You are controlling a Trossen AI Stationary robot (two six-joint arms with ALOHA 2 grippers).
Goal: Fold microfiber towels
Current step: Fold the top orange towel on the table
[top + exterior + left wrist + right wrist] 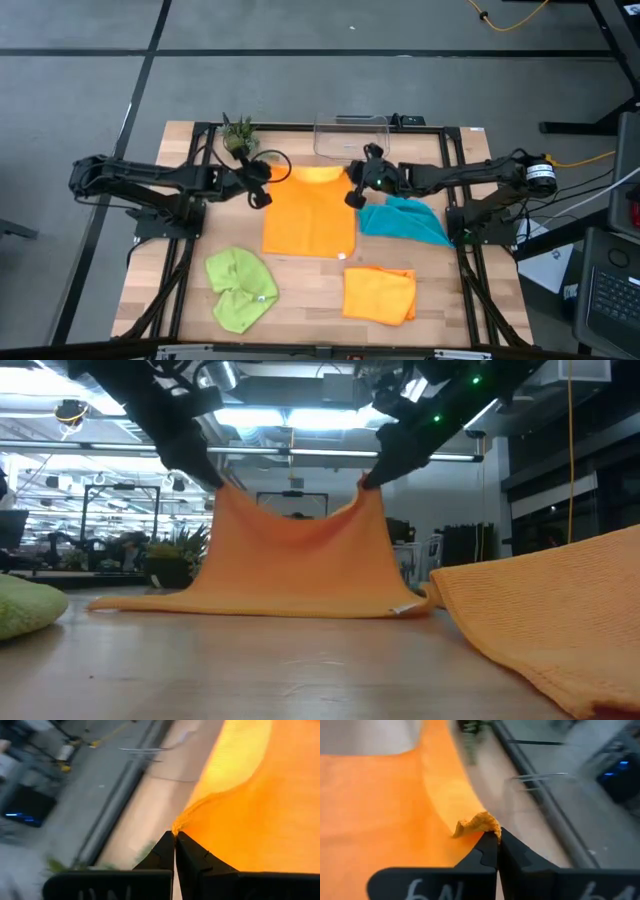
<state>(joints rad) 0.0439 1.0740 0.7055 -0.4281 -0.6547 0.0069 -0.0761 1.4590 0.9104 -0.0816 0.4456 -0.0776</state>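
An orange microfiber towel (310,222) lies at the table's middle with its far edge raised. My left gripper (262,192) is shut on its far left corner and my right gripper (353,196) on its far right corner. In the low view the towel (295,565) sags between the two grippers, and its near edge (250,608) rests on the table. A lime green towel (241,288) lies crumpled at the near left. A second orange towel (380,294) lies at the near right, and a teal towel (405,220) at the right. My left gripper (175,836) pinches the towel's far left corner (180,824) between its two fingertips. It comes from the table's left, slanting down. The corner is lifted, and the cloth slopes down to the table. My right gripper (498,836) pinches the far right corner (481,822), which bunches into a small crumpled tip at the fingertips. It comes from the table's right, slanting down. The corner is held up, with the edge between the two holds slack.
A clear plastic bin (350,136) stands at the far edge behind the held towel, with a small plant (238,134) to its left. Black frame rails (190,230) run along both sides of the table.
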